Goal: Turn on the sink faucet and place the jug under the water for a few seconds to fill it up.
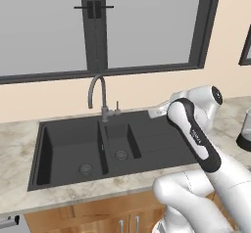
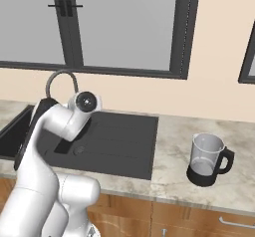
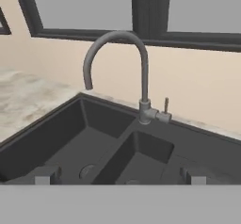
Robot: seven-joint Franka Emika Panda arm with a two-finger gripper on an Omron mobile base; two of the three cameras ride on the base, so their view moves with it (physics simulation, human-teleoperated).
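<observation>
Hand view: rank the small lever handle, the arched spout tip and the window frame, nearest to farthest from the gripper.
1. The small lever handle on the side of the dark-grey gooseneck sink faucet, just ahead of the gripper, above the black double-basin sink.
2. The arched spout tip, out over the larger basin.
3. The dark window frame, behind on the wall.
</observation>
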